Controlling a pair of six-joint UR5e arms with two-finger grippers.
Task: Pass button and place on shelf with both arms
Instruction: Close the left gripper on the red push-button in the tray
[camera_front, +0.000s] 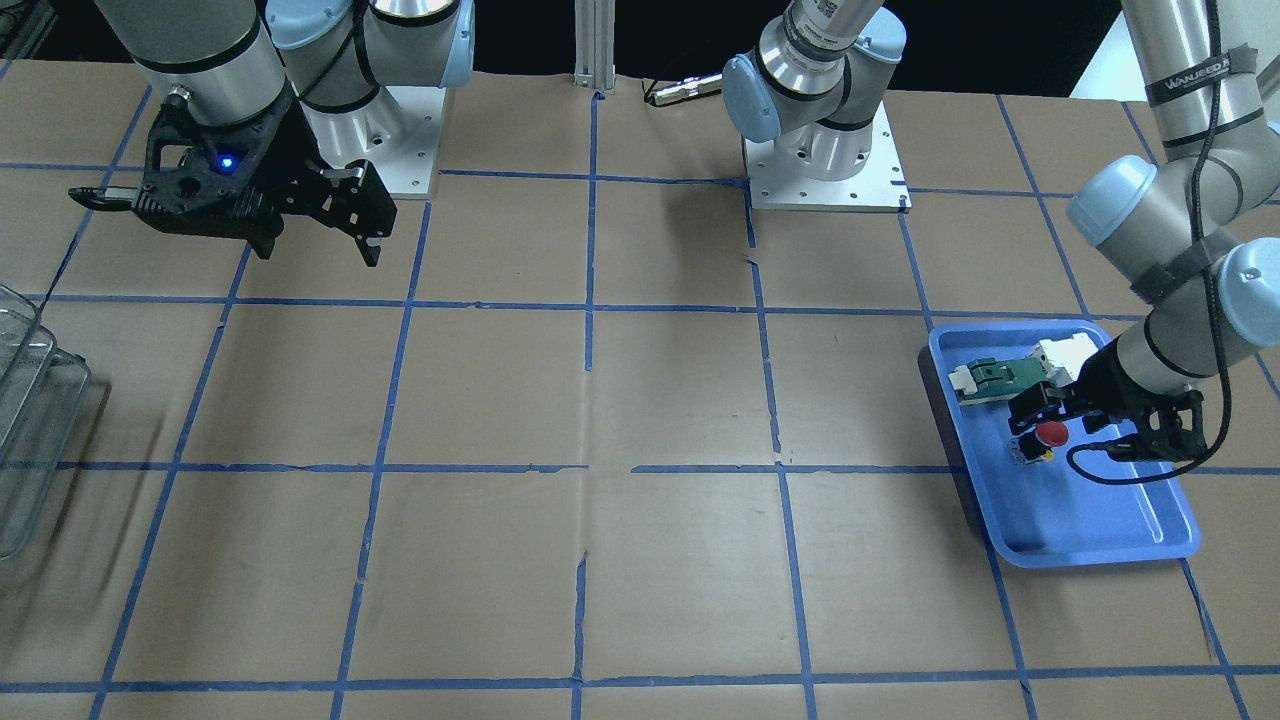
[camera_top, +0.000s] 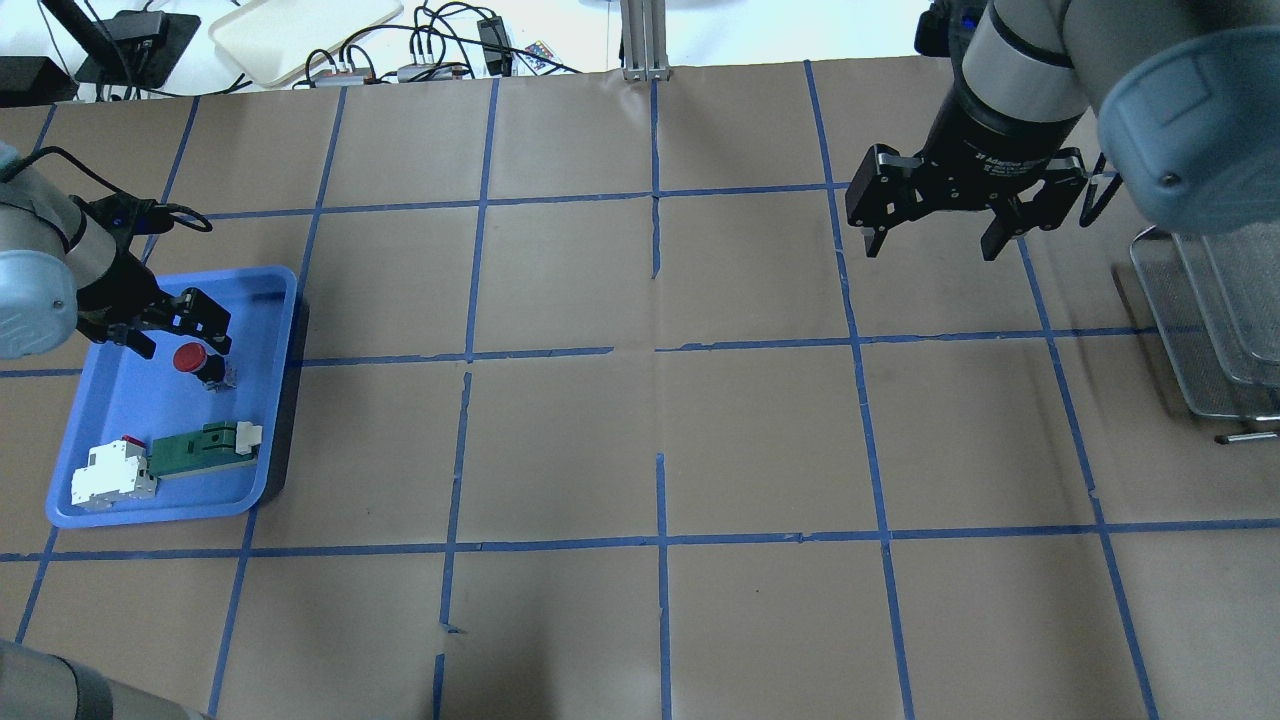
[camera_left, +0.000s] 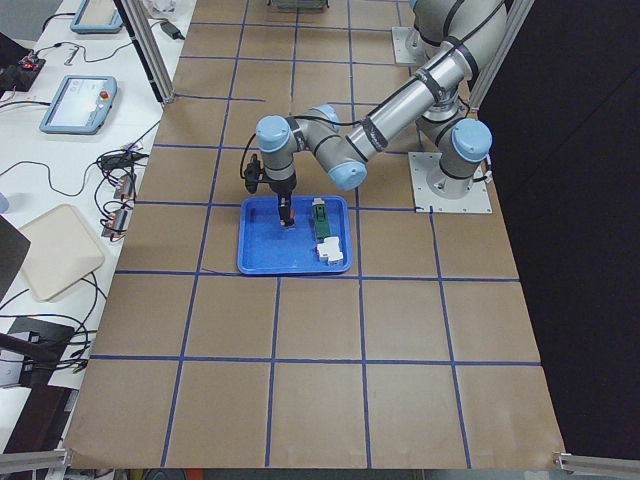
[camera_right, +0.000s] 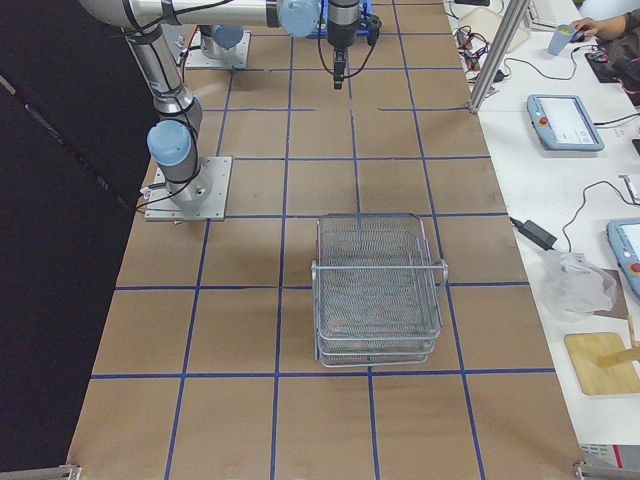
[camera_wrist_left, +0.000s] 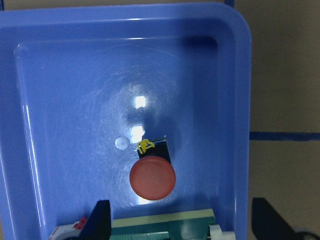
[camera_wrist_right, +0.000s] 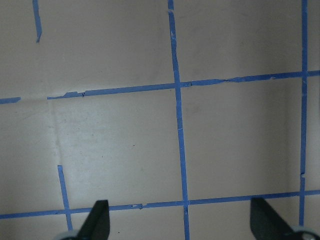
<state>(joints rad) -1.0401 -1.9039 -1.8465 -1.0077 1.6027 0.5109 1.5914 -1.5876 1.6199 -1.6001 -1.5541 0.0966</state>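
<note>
The button (camera_top: 190, 358), red cap on a black body, sits in the blue tray (camera_top: 278, 420) on the table's left side. It also shows in the front view (camera_front: 1050, 433) and the left wrist view (camera_wrist_left: 152, 177). My left gripper (camera_top: 180, 342) hangs open just above it, one finger on either side of the cap, not touching it. My right gripper (camera_top: 931, 247) is open and empty above bare table at the far right. The wire shelf (camera_right: 378, 290) stands at the table's right end, partly visible in the overhead view (camera_top: 1215, 320).
In the tray, nearer the robot than the button, lie a green board with white ends (camera_top: 200, 450) and a white block with a red part (camera_top: 112, 477). Brown paper with blue tape lines covers the table. Cables and tablets lie past the far edge.
</note>
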